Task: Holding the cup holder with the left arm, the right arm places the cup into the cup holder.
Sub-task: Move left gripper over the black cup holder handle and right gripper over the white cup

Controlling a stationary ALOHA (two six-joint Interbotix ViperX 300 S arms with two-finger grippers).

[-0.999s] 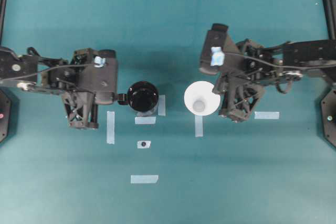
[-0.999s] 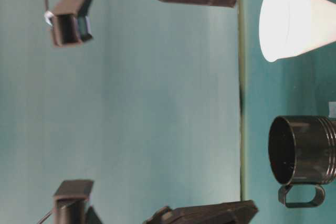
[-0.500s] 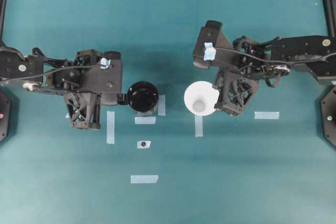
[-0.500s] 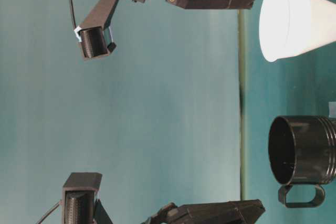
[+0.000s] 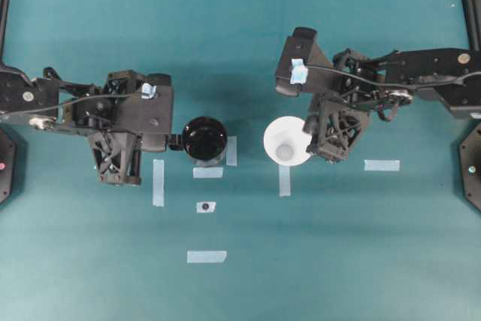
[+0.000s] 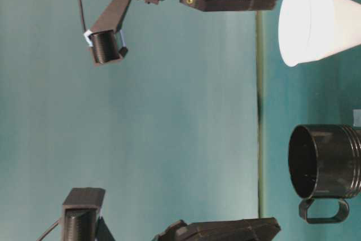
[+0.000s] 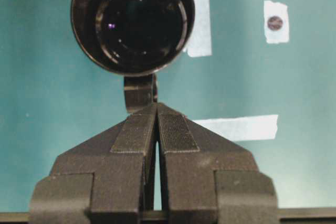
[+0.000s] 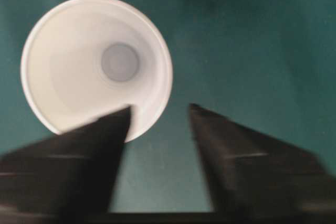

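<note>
The glossy black cup holder [image 5: 204, 138] stands upright on the teal table, its handle tab pointing left. My left gripper [image 5: 172, 140] is shut, and its tips [image 7: 156, 105] meet just behind the handle tab [image 7: 139, 93] with nothing between them. In the table-level view this gripper hangs a little above the handle [image 6: 324, 211]. The white cup [image 5: 285, 139] stands upright to the holder's right. My right gripper [image 5: 310, 140] is open at the cup's right edge. In the right wrist view one blurred finger [image 8: 89, 145] overlaps the cup's rim [image 8: 149, 116]; the gap between the fingers shows part of the rim and table beside it.
Several pale tape strips lie on the table, one left of the holder [image 5: 158, 182], one below the cup [image 5: 284, 180], one to the right [image 5: 382, 165] and one nearer the front [image 5: 207, 256]. A small tape patch with a dark dot [image 5: 205, 206] lies below the holder.
My right gripper has opened from shut and its arm has shifted a little toward the cup. The left gripper stays shut by the handle. Cup and holder have not moved.
</note>
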